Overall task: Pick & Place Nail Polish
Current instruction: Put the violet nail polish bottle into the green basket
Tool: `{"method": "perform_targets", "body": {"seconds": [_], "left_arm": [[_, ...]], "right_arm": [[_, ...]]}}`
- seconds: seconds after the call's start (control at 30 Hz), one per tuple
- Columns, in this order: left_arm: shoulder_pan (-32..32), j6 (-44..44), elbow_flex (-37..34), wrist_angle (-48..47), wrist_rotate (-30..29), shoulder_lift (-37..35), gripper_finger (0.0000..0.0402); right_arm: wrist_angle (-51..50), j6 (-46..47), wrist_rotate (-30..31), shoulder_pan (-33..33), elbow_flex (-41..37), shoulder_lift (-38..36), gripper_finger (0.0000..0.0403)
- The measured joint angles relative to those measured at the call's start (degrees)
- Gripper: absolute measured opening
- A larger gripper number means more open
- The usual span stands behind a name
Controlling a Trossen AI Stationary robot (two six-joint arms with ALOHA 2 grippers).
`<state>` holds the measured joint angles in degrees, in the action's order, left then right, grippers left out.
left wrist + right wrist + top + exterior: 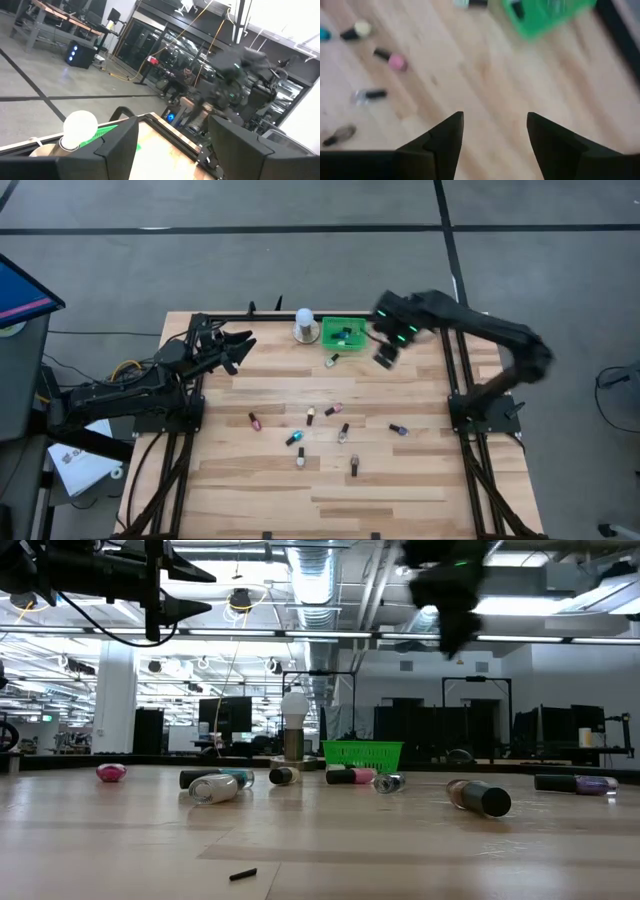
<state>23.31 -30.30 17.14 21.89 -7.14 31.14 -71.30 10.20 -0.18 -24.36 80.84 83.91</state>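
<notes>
Several tiny nail polish bottles (300, 438) lie on their sides, scattered over the middle of the wooden table; they also show in the low view (215, 785). One bottle (332, 361) lies just in front of the small green tray (345, 332), which has a bottle inside. My right gripper (386, 358) hangs open and empty above the table, right of the tray; the right wrist view (495, 130) shows bare wood below it. My left gripper (243, 345) is open and empty, raised at the far left.
A white dome-topped object (304, 325) on a round base stands left of the tray at the far edge. A small dark piece (243, 874) lies on the near table top. Bare wood lies along the near edge.
</notes>
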Motion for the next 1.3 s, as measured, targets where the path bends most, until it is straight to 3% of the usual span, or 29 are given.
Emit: {"method": "perform_targets", "body": {"seconds": [0.2, 0.3, 0.43, 0.63, 0.97, 1.13, 1.3], "left_arm": [[0.0, 0.0, 0.0, 0.0, 0.0, 0.1, 0.0239], [0.0, 0.0, 0.0, 0.0, 0.0, 0.1, 0.0239], [0.0, 0.0, 0.0, 0.0, 0.0, 0.1, 0.0239], [0.0, 0.0, 0.0, 0.0, 0.0, 0.2, 0.0239], [0.0, -0.1, 0.0, 0.1, 0.0, 2.3, 0.0239], [0.0, -0.3, 0.0, 0.0, 0.0, 2.7, 0.0239], [0.0, -0.4, 0.0, 0.1, 0.0, 2.7, 0.0239]], "right_arm": [[9.2, 12.3, -0.2, 12.5, -25.3, -17.2, 0.0227], [15.9, 16.0, -0.2, 19.5, -34.7, -21.2, 0.0238], [25.5, 18.2, -1.0, 26.5, -41.6, -21.8, 0.0244], [32.0, 16.4, -1.0, 30.9, -42.7, -15.3, 0.0245], [34.9, 11.9, -1.4, 32.3, -42.6, 0.9, 0.0244], [34.7, 10.9, -0.8, 32.1, -42.3, 4.2, 0.0242], [34.2, 10.8, -0.6, 32.0, -42.4, 3.9, 0.0175]]}}
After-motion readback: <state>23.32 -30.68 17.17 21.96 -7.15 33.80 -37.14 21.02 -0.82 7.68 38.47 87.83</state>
